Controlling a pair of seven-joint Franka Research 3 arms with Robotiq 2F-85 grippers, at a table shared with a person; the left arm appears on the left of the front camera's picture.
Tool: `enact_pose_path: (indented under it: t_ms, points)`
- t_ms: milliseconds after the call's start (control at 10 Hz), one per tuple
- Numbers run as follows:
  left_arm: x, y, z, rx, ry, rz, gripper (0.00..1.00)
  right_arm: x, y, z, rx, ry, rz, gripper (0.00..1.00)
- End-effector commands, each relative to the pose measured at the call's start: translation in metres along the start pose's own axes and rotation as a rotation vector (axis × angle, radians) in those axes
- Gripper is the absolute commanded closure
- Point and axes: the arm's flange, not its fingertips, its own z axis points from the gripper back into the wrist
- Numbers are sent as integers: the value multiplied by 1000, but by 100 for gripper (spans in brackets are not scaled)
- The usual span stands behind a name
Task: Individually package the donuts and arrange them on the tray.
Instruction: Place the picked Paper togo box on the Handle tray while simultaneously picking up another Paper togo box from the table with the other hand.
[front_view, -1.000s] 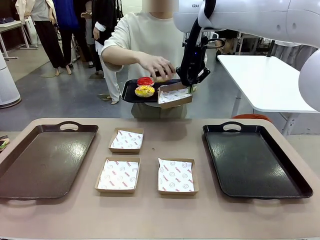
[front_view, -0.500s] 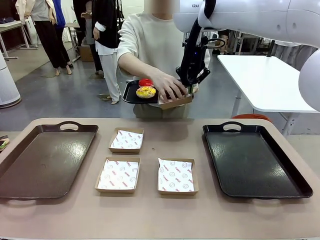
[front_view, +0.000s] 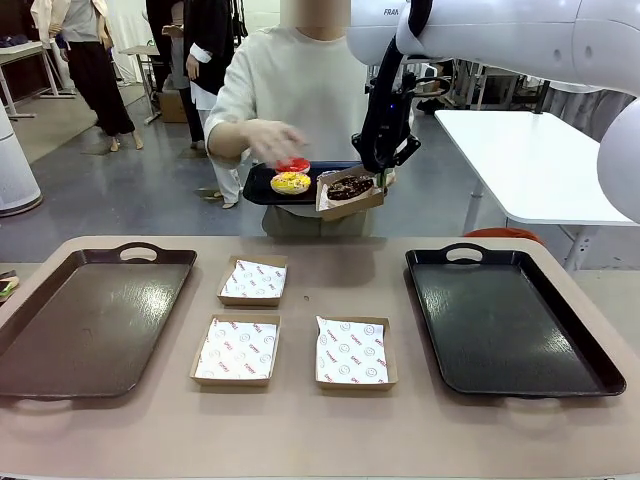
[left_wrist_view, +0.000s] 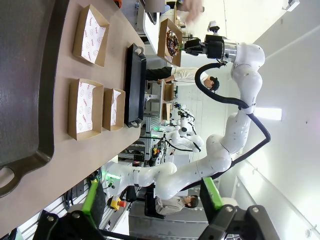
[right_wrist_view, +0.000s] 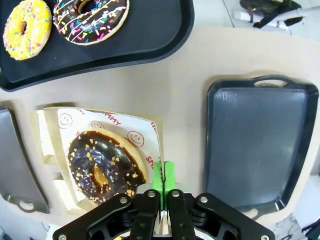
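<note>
Up at the far side, the right arm's fingers (front_view: 382, 179) (right_wrist_view: 157, 177) are clamped shut on the edge of a paper-lined box (front_view: 334, 204) (right_wrist_view: 59, 131), holding it in the air just beside the person's small black tray (front_view: 258, 186) (right_wrist_view: 160, 40). The chocolate donut (front_view: 350, 187) (right_wrist_view: 102, 167) sits in that box. On the small tray are the yellow sprinkled donut (front_view: 290, 183) (right_wrist_view: 26, 27), the red donut (front_view: 292, 164) and the drizzled donut (right_wrist_view: 92, 15), with the person's hand (front_view: 272, 140) hovering above them. The left arm's fingers (left_wrist_view: 94, 197) are spread wide, gripping nothing. Down on the surface (front_view: 320, 430), three boxes (front_view: 254, 279) (front_view: 237, 350) (front_view: 352, 352) lie between the left-hand tray (front_view: 40, 385) and the right-hand tray (front_view: 600, 370).
</note>
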Motion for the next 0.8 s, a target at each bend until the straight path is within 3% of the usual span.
enact_pose_path:
  t_ms: [0,400,600,700]
  points:
    - [0,-2,1,-8,-1,8,0,-6,-3,-1,0,-13,1,100]
    - [0,0,0,0,0,0,0,0,0,0,0,0,0,98]
    - [19,-56,-30,195,80,-84,0,-19,-35,18,44,41,38,98]
    - [27,-82,-50,303,133,-94,0,-28,-60,26,88,13,-3,98]
